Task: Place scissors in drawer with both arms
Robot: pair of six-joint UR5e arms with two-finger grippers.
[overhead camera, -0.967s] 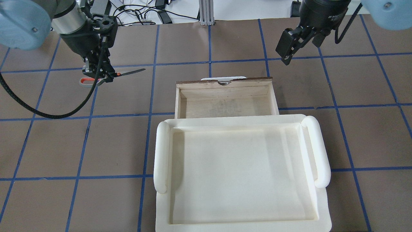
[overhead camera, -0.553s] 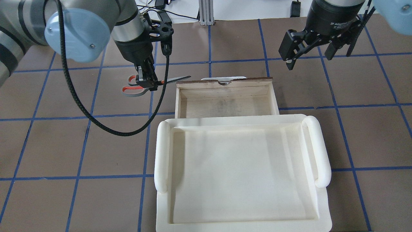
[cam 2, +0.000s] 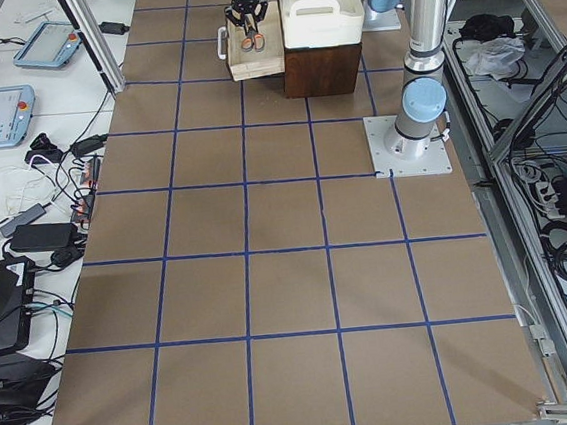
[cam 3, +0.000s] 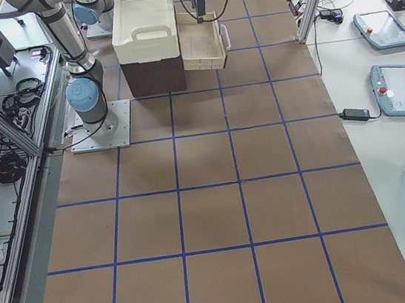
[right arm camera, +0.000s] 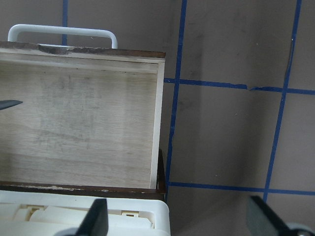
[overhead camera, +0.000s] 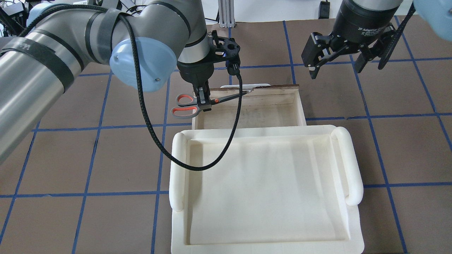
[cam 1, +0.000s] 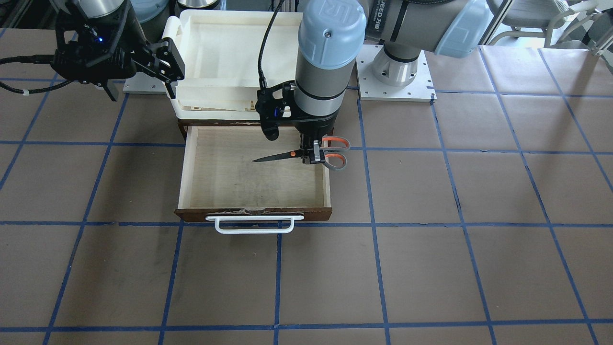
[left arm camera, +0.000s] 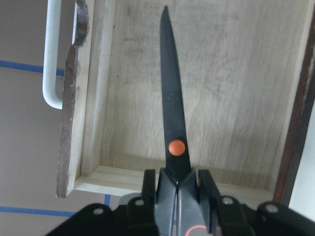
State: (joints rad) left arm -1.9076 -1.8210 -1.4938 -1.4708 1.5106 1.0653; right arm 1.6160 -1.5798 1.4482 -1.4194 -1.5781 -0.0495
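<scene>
Holding the scissors (overhead camera: 226, 97) clamped near the pivot in our left gripper (overhead camera: 204, 104), blades over the drawer (overhead camera: 299, 106), loops outside its nine-o'clock wall, we risk them straddling that wall if released.

The scissors (cam 1: 282, 155) hang across the drawer's (cam 1: 225, 167) left wall, blades over its inside, handles outside.

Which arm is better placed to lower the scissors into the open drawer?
The left. The left gripper is shut on the scissors, whose blades hang over the open drawer. The right gripper is open, empty, and off to the drawer's side.
</scene>
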